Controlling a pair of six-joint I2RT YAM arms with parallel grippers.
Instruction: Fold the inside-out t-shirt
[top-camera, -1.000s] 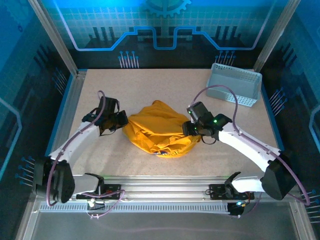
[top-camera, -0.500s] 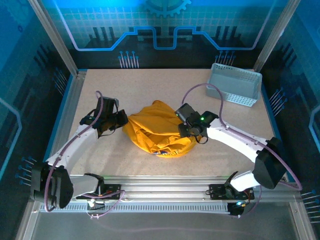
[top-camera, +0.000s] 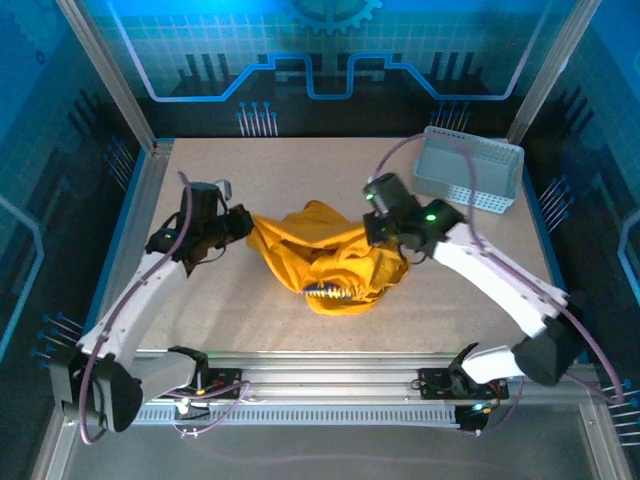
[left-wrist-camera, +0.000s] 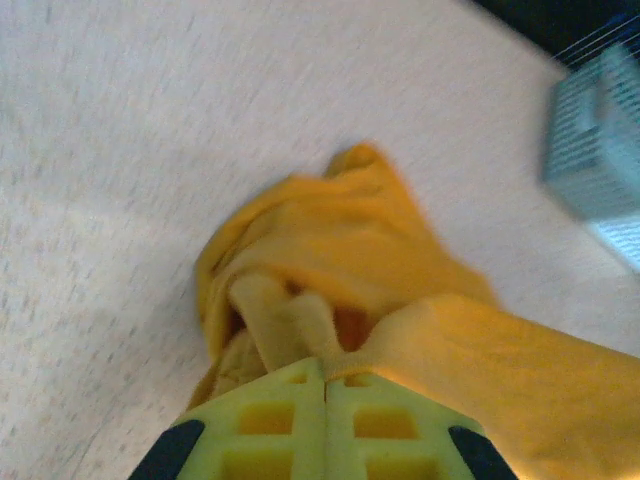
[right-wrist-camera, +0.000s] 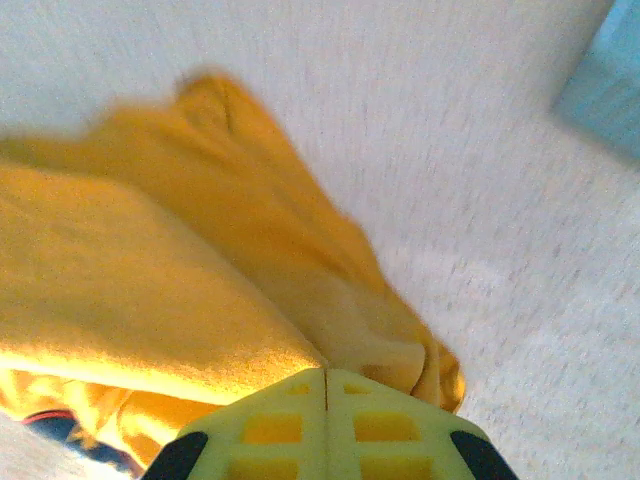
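Item: inside-out t-shirt (top-camera: 330, 262). Mustard-yellow, bunched into a crumpled heap at the centre of the table (top-camera: 300, 170). In the top view its fabric is drawn up and stretched between the two grippers. A patch of dark print (top-camera: 328, 290) shows at the heap's 6 o'clock edge.

Item: left gripper (top-camera: 243, 225). It sits at the shirt's 10 o'clock edge. In the left wrist view its fingers (left-wrist-camera: 270, 420) are pressed together, with a fold of yellow cloth pinched in the seam between them.

Item: right gripper (top-camera: 382, 230). It sits at the shirt's 2 o'clock edge. In the right wrist view its fingers (right-wrist-camera: 380, 425) are clenched together and yellow cloth runs into the line where they meet.

Item: basket (top-camera: 470, 170). Pale grey perforated plastic, at the table's 1 o'clock corner, well apart from the shirt. It appears blurred at 2 o'clock in both wrist views.
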